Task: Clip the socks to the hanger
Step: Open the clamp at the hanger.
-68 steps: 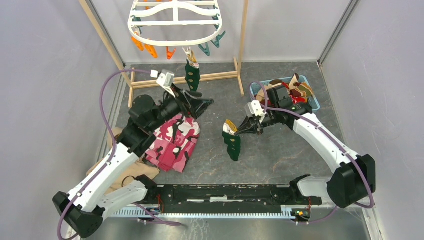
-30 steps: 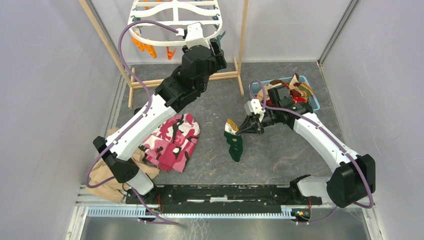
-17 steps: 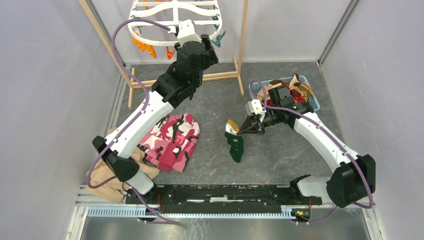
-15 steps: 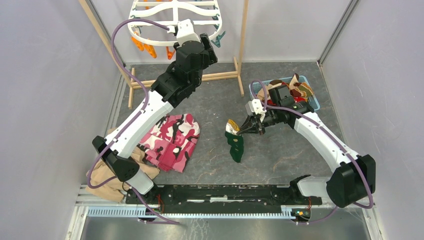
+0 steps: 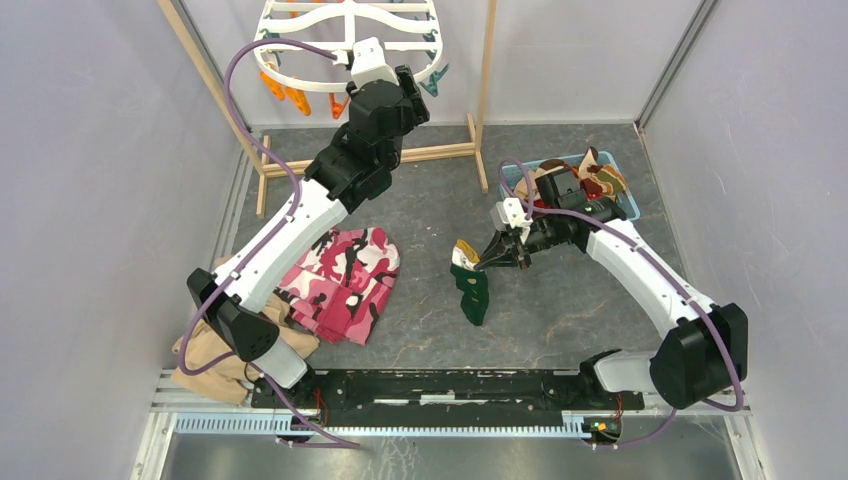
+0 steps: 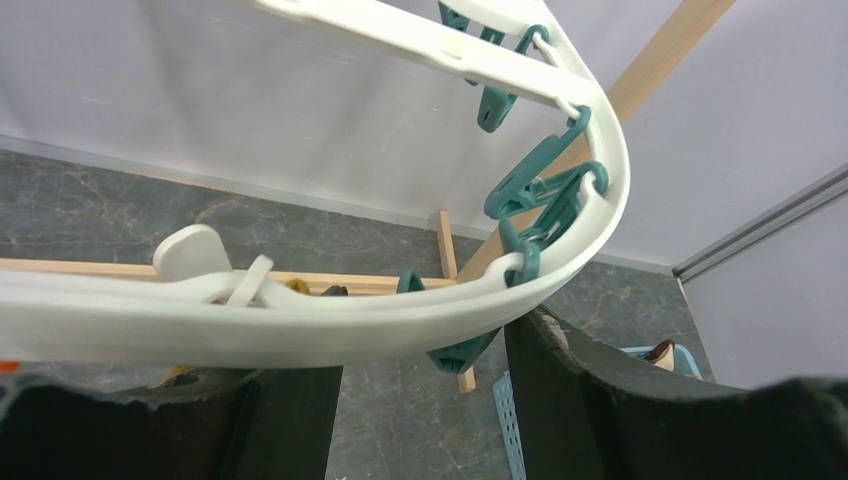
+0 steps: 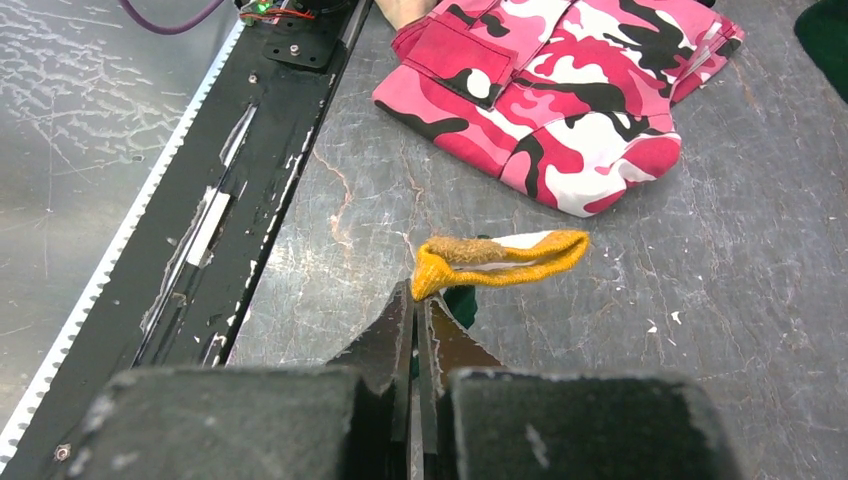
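Note:
The white oval hanger (image 5: 300, 84) hangs at the back, with orange and teal clips under its rim. My left gripper (image 5: 398, 88) is raised to its front edge. In the left wrist view the hanger rim (image 6: 400, 325) crosses just above my open left gripper (image 6: 420, 400), and a teal clip (image 6: 465, 350) dangles between the fingers (image 6: 290, 420) without touching them. My right gripper (image 5: 487, 258) is shut on the yellow cuff (image 7: 500, 255) of a dark green sock (image 5: 470, 290), which hangs down toward the floor. More socks (image 5: 590, 180) fill the basket.
A blue basket (image 5: 628, 205) sits at the back right. A pink camouflage garment (image 5: 345, 280) lies centre left, and a tan cloth (image 5: 205, 350) lies by the left arm's base. Wooden stand poles (image 5: 215, 80) and a base bar (image 5: 440, 152) frame the hanger.
My left arm has reached further back and slightly up to the hanger, the jaws narrowing slightly. The right arm still holds the green sock in place.

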